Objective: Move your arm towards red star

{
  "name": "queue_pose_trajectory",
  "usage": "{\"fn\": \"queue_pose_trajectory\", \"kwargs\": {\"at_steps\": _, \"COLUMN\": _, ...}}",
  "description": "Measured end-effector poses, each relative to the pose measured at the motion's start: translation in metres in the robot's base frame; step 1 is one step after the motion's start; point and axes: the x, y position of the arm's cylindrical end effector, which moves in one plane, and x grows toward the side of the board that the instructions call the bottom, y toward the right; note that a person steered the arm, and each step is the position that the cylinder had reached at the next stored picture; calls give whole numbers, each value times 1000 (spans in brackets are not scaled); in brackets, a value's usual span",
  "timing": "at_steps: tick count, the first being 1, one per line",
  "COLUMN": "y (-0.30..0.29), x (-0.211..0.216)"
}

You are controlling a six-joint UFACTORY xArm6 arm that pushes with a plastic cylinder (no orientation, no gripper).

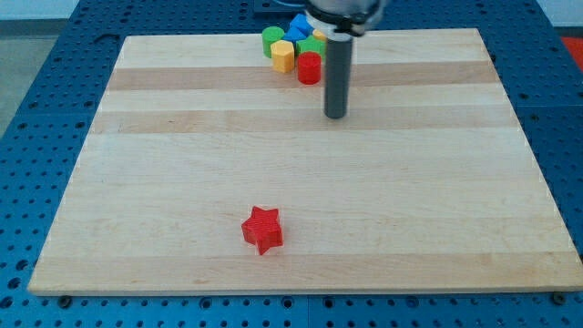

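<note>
My tip (335, 115) rests on the wooden bench (437, 219) in its upper half, a little to the view's right of centre. I carry no jaws, only this straight dark rod, so there is nothing released, clenched or grasping; the rod touches no block.

The red star (262, 229) lies well apart from my tip, far toward the view's bottom and somewhat to the view's left, alone on bare wood near the bench's lower edge.

Near my tip, toward the view's top and left, sits a tight cluster of blocks at the bench's upper edge. The red cylinder (309, 67) is the closest of them, just up and left of the tip. Beside it, further left, is a yellow block (283, 56) with faceted sides, and beyond that a green cylinder (272, 38). Another green block (311, 46) sits behind the red cylinder, and a blue block (300, 26) stands at the back; their shapes are partly hidden by my rod and its mount.
</note>
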Motion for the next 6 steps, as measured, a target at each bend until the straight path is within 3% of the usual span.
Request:
{"fn": "queue_pose_trajectory", "kwargs": {"at_steps": 2, "y": 80, "x": 103}}
{"fn": "queue_pose_trajectory", "kwargs": {"at_steps": 3, "y": 75, "x": 145}}
{"fn": "queue_pose_trajectory", "kwargs": {"at_steps": 4, "y": 41, "x": 146}}
{"fn": "queue_pose_trajectory", "kwargs": {"at_steps": 6, "y": 3, "x": 192}}
